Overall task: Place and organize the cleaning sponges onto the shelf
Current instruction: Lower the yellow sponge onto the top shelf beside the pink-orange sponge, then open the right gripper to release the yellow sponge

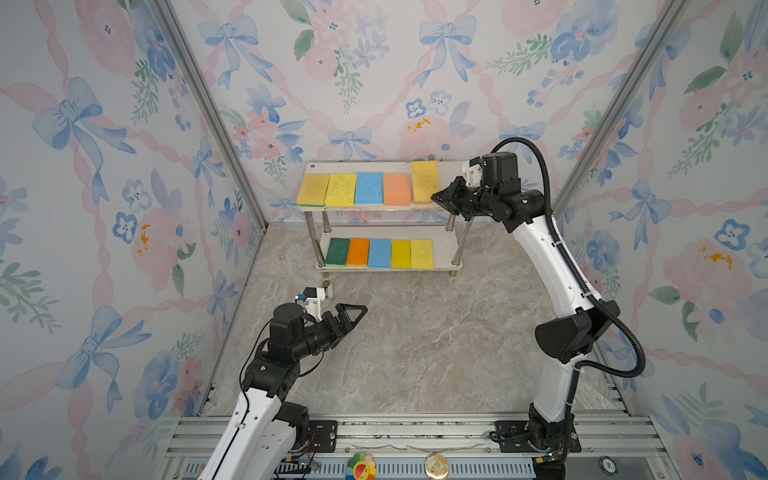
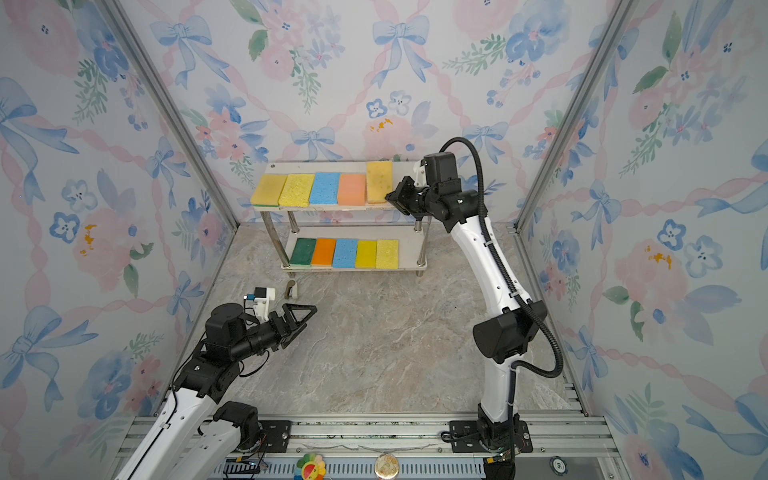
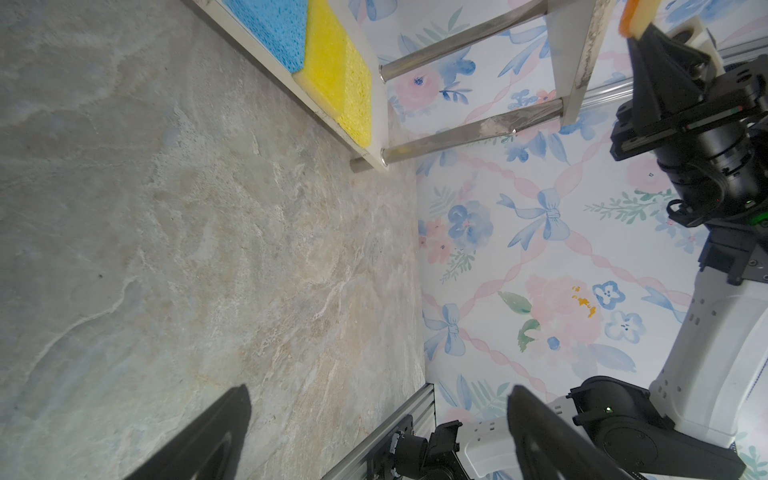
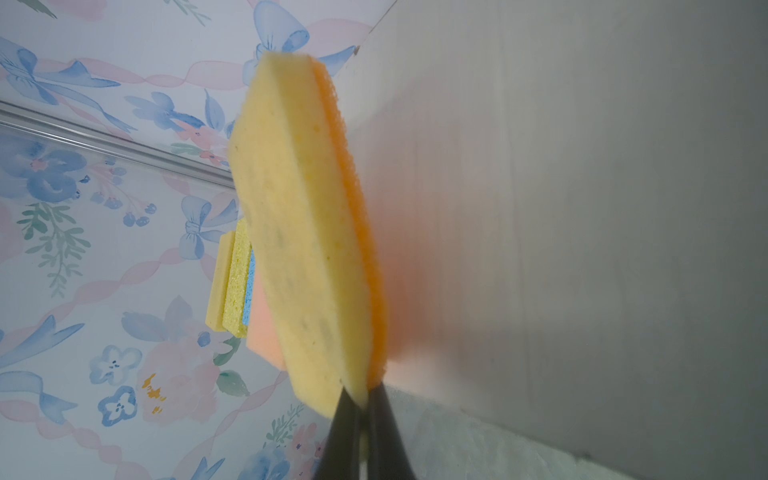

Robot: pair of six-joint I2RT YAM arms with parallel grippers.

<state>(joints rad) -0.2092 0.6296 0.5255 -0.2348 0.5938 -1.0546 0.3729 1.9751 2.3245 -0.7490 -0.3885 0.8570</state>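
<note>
The shelf [image 1: 357, 167] [image 2: 324, 166] stands at the back wall. Its top board carries a row of two yellow, one blue [image 1: 369, 188] and one peach sponge [image 1: 397, 189]. At that board's right end my right gripper [image 1: 436, 197] [image 2: 388, 197] [image 4: 361, 399] is shut on the front edge of a yellow sponge with an orange scrub side [image 1: 424, 180] [image 2: 379, 180] [image 4: 299, 232], orange side facing the board; contact is unclear. The lower board [image 1: 444, 249] holds green, orange, blue and two yellow sponges [image 3: 336, 70]. My left gripper [image 1: 357, 309] [image 2: 307, 309] [image 3: 378, 390] hangs open and empty over the marble floor.
A small tan object [image 1: 327, 286] [image 2: 291, 289] stands on the floor just behind the left gripper. Floral walls close in the sides and back. An aluminium rail [image 1: 415, 432] with both arm bases runs along the front, with two small trinkets [image 1: 361, 467] below it.
</note>
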